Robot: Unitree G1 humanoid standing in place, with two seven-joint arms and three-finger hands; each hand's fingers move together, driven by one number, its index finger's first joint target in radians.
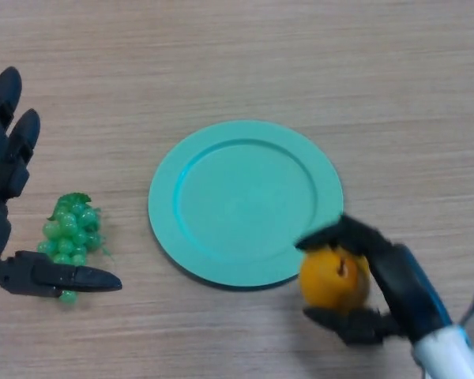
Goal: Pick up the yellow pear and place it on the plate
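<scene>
The yellow pear [332,278] is orange-yellow and sits in my right hand [395,276], just off the plate's lower right rim. My right hand comes in from the lower right and its fingers and thumb are curled round the pear from above and below. The round teal plate [245,138] lies in the middle of the wooden table, with nothing on it. My left hand [4,166] is at the left edge, open with straight fingers, holding nothing.
A bunch of green grapes [71,230] lies on the table at the left, between my left hand's fingers and its thumb [71,277]. The wooden table top [300,55] extends all round.
</scene>
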